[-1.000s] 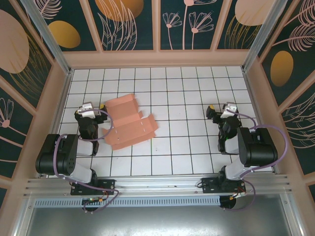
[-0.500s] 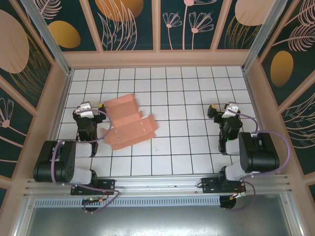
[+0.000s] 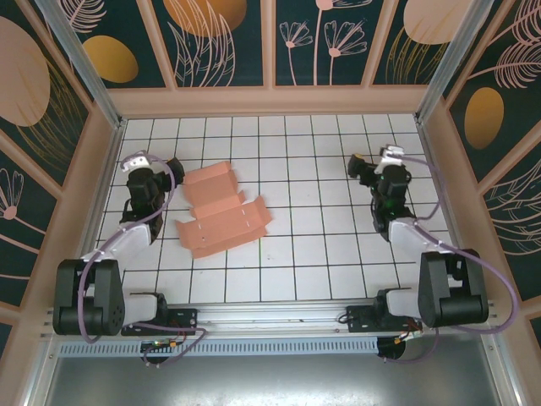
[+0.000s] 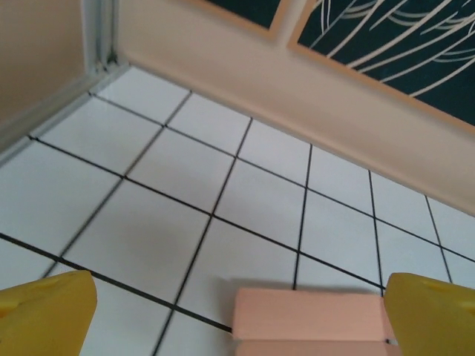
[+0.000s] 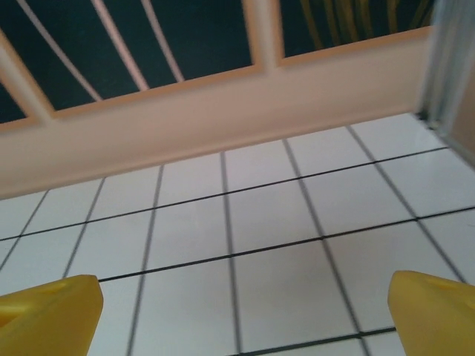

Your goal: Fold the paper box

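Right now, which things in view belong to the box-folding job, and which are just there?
Job: paper box, unfolded; left gripper and right gripper, both open and holding nothing.
Just there: tiled table; patterned wall panels.

The desk (image 3: 313,254) is a white surface ruled into square tiles by thin black lines, bordered on three sides by a plain peach skirting board (image 3: 270,101). Above the skirting stand wall panels (image 3: 228,42) of dark teal printed with peach and gold leaves, flowers and ovals, set in peach frames, with a bare aluminium post at the far-left corner (image 3: 78,55) and another at the far-right corner (image 3: 455,59). An aluminium rail (image 3: 270,320) runs along the near edge, with a perforated metal strip (image 3: 270,347) just below it.
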`<action>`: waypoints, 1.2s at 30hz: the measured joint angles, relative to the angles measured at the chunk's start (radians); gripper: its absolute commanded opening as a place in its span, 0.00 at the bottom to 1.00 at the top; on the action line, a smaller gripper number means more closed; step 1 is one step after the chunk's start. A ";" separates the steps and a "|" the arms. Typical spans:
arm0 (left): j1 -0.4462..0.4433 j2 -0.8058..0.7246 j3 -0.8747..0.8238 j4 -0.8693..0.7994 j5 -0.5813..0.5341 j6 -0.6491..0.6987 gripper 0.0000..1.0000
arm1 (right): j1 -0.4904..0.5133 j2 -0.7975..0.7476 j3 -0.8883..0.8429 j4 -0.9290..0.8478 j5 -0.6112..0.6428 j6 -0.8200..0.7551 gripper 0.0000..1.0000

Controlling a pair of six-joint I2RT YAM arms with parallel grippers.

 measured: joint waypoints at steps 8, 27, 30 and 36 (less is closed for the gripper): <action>-0.005 0.096 0.068 -0.237 0.072 -0.108 0.94 | 0.174 0.101 0.134 -0.130 0.010 -0.033 0.99; -0.005 0.386 0.204 -0.314 0.301 -0.190 0.07 | 0.184 0.118 0.158 -0.156 0.029 -0.076 0.99; -0.005 0.386 0.193 -0.275 0.324 -0.235 0.00 | 0.184 0.118 0.158 -0.156 0.029 -0.072 0.99; -0.056 0.385 0.139 -0.188 0.307 -0.350 0.00 | 0.184 0.118 0.158 -0.158 0.028 -0.029 0.99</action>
